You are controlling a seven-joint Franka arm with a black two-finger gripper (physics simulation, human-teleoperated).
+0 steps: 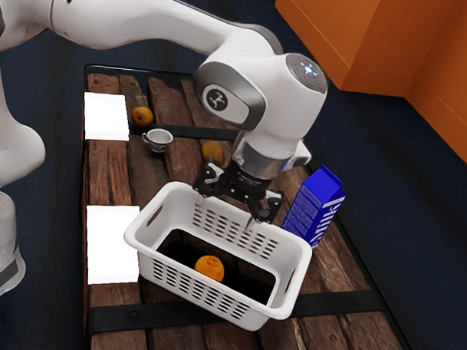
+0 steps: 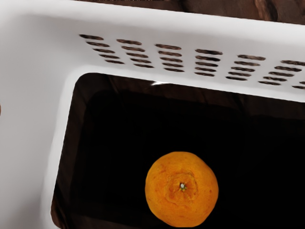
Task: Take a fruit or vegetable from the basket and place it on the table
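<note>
You have the tool [image 1: 225,215] over the basket [image 1: 251,318], its fingers spread apart (so it is released). The orange [image 2: 181,200] lies inside the basket. The milk [image 1: 313,207] stands upright just beside the basket, on the desk [image 1: 334,259].

The arm [image 1: 139,16] is extending from the exterior view's upper left. The wrist [image 1: 286,108] is bending downward. The end effector [image 1: 226,211] is pointing down, its two fingers [image 1: 268,207] standing apart.

An orange [image 2: 182,190] — stem up — inside the white basket [image 2: 28,119].
</note>
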